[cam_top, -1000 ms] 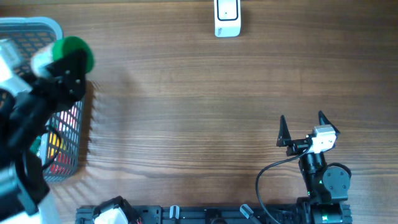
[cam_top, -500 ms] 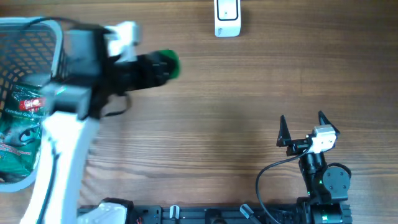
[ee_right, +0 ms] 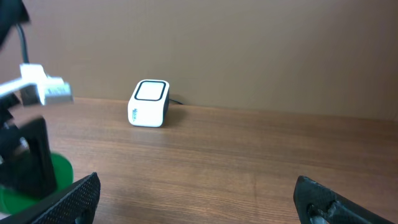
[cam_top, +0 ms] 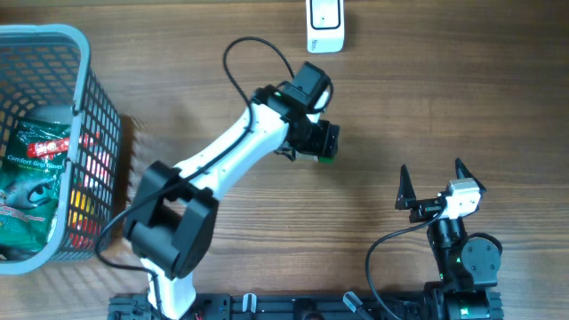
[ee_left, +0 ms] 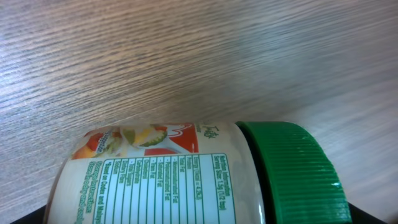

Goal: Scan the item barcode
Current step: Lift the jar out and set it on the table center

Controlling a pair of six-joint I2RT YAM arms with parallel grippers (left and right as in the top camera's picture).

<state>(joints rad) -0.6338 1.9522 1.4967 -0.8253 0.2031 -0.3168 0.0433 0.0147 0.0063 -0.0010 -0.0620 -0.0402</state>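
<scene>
A white scanner [ee_right: 149, 102] sits on the wooden table [ee_right: 249, 155] close to the back wall. At the left edge, a black part of the left arm [ee_right: 31, 155] stands in front of a green lid [ee_right: 61, 173]. The right gripper [ee_right: 196, 190] shows two dark fingertips [ee_right: 74, 198] spread wide along the bottom.

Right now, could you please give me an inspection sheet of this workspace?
Surface: brown wooden table, nothing spilled seen.
Job's things: green-lidded pale plastic jar, lying sideways in the grip; small white box-shaped barcode scanner at the far edge.
Clutter: grey plastic mesh basket at left, green printed packet inside.
Grippers: left tool shut on the jar; right tool open, empty.
Cables: black cable looping above left arm; second black cable beside right arm.
Surroundings: plain brown wall.
</scene>
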